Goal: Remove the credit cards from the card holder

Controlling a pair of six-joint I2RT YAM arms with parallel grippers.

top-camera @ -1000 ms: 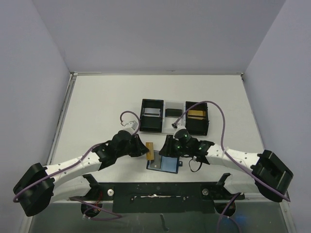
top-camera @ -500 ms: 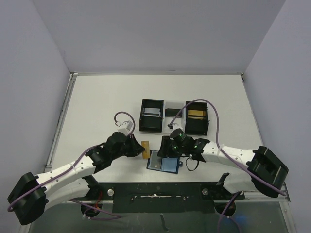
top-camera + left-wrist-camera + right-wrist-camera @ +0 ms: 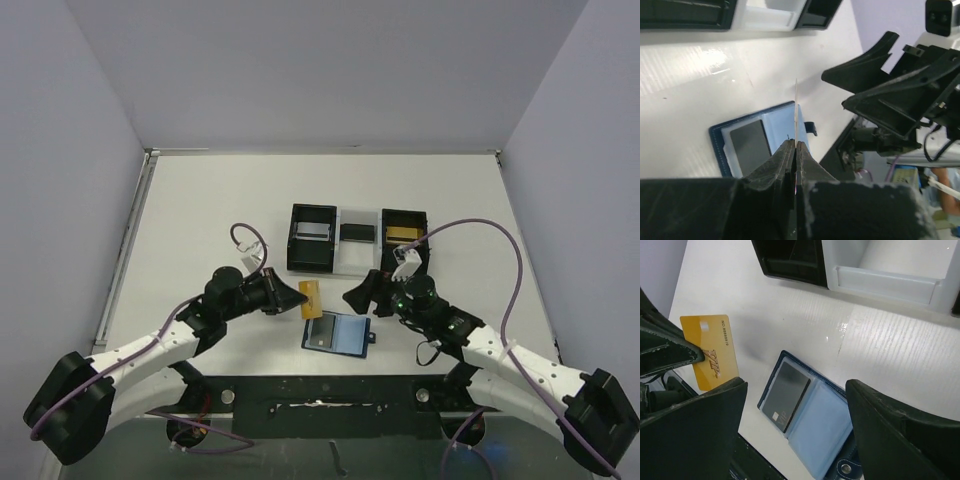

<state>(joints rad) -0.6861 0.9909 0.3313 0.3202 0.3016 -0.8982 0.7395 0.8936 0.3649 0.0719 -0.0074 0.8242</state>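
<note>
The card holder [image 3: 345, 337] lies spread open on the table near the front edge, blue, with a snap tab on its right side. A dark credit card [image 3: 786, 395] sits in its left pocket [image 3: 751, 145]. My left gripper [image 3: 297, 298] is shut on a gold credit card [image 3: 311, 300], held on edge just left of and above the holder [image 3: 760, 142]; it shows edge-on in the left wrist view [image 3: 796, 107] and face-on in the right wrist view [image 3: 715, 351]. My right gripper [image 3: 353, 298] hangs open above the holder's far edge [image 3: 810, 415], empty.
Two black open-top boxes [image 3: 313, 238] [image 3: 405, 242] joined by a white tray [image 3: 357, 245] stand behind the holder. A silver card shows in the left box, a gold one in the right, a dark one on the tray. The arms' base bar [image 3: 330, 395] runs along the front.
My right gripper has opened and drawn back to the right off the card holder. The left gripper has pulled the gold card clear of the holder's left edge.
</note>
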